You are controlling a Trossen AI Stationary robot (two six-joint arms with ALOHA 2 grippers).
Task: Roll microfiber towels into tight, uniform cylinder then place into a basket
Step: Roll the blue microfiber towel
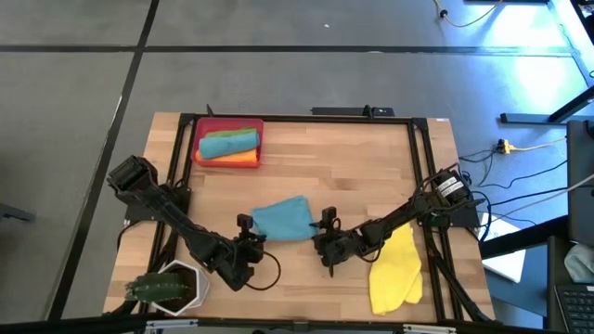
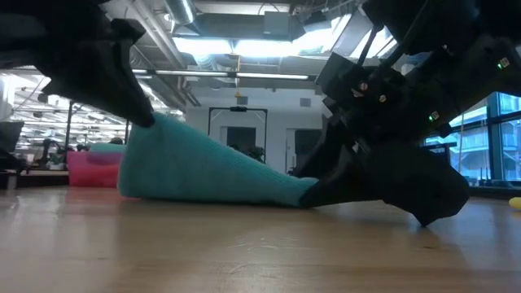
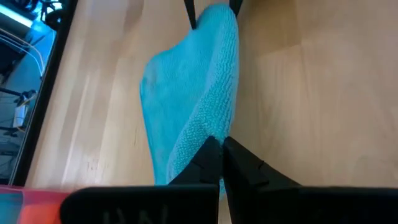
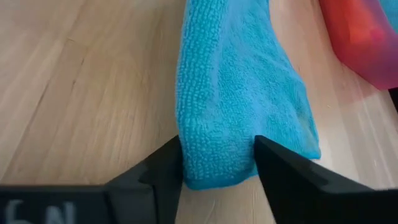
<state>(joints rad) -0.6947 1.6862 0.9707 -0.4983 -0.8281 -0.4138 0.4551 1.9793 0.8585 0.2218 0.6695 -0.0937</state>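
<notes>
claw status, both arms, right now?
Left claw: shut on the teal-blue towel, lifting one end.
Right claw: fingers astride the towel's other end; whether it grips cannot be told.
</notes>
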